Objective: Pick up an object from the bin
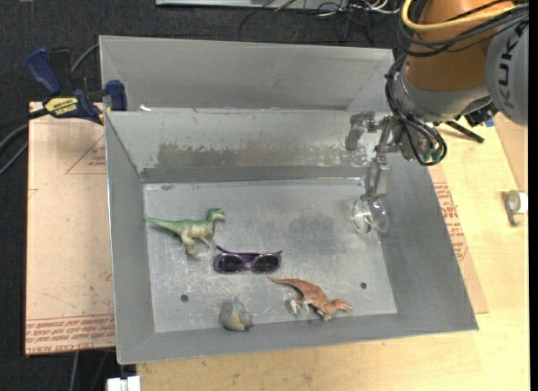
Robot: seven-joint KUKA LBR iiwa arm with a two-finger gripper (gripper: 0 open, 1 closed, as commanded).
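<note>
I cannot tell whether the jaws are apart or together; they hang low in the bin (126, 213), up and to the right of the sunglasses (246, 261) and well apart from them, near the right wall. At their tips I see a clear, see-through object. The arm (458, 28) comes in above them from the right, its orange cover and looped cables over the bin's corner.

I judge that the pick is already under way: the jaws are at the clear, glass-like object. The target, as I read it, is this clear object already at the jaws.

The sunglasses are dark purple plastic, thin and flat, lying lenses up; probably hard to pinch off the floor. Just below and right of them lies a brown dinosaur (313, 297), on its side, slim and knobbly, the toy nearest the jaws. Up and left of the sunglasses stands a green dinosaur (189, 228) with a long tail. Below them sits a small grey lump (236, 316), rounded and stone-like.
</note>
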